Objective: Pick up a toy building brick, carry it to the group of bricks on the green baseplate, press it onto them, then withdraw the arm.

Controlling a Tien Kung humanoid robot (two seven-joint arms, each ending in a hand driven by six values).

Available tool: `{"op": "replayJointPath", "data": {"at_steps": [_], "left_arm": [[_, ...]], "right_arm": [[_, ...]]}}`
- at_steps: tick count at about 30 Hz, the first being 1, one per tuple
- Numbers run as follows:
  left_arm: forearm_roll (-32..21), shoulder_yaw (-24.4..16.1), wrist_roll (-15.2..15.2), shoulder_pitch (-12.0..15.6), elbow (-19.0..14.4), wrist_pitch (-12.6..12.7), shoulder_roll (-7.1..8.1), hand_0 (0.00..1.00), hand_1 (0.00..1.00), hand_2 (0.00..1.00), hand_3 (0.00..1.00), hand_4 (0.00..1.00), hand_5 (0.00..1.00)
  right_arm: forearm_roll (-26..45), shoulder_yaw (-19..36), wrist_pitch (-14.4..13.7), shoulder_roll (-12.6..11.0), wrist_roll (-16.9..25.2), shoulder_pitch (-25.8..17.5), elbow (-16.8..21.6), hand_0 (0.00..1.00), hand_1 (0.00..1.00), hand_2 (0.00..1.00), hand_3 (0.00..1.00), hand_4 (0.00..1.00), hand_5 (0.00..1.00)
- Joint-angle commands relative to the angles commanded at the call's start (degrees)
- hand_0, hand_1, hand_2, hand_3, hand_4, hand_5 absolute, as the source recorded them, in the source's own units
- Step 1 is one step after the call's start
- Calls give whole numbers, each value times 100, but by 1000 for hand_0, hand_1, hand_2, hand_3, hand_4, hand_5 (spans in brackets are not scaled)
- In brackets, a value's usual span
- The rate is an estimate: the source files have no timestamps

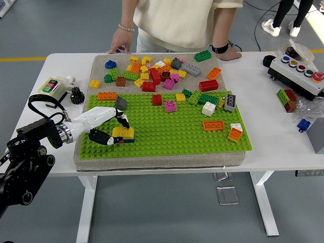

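Observation:
The green baseplate [167, 131] lies on a grey pad in the middle of the table. My left hand [109, 126] reaches in from the left with black fingers curled around a yellow brick [123, 133] that sits on a dark brick at the plate's near left. A grey brick [120, 104] stands just behind the hand. Loose bricks of many colours [152, 71] lie on the pad beyond the plate, and several more sit on the plate's far and right parts, such as an orange brick [213, 125]. My right arm is out of view.
A person stands at the far side with both hands resting on the table's far edge [121, 43]. A button box [298, 71] and a few bricks [287, 98] are at the right. A small control box [53, 87] and a black gear [76, 95] lie at the left.

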Motion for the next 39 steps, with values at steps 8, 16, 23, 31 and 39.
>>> {"op": "replayJointPath", "data": {"at_steps": [8, 16, 23, 31, 39], "left_arm": [[-23, -11, -1, -4, -1, 7, -8, 768, 665, 584, 564, 760, 35], [-64, -19, -13, -25, 8, 27, -23, 770, 676, 586, 568, 791, 56], [-61, -32, -20, -23, -17, 7, -18, 775, 682, 586, 570, 806, 62], [-155, -90, -61, -7, -120, -118, -11, 779, 691, 591, 575, 829, 75], [-354, -206, -119, 34, -257, -186, -5, 851, 739, 703, 638, 998, 322]], "right_arm": [[4, -4, 6, 0, 5, -3, 0, 728, 659, 706, 588, 918, 500], [12, 2, 12, -1, 13, 5, 0, 729, 659, 706, 587, 918, 500], [18, 2, 17, -2, 17, 3, 0, 729, 659, 706, 587, 918, 500], [29, 1, 17, 1, 24, 0, 0, 729, 659, 706, 587, 918, 500], [34, 0, 16, 5, 23, -8, 0, 730, 659, 706, 587, 917, 500]]}}
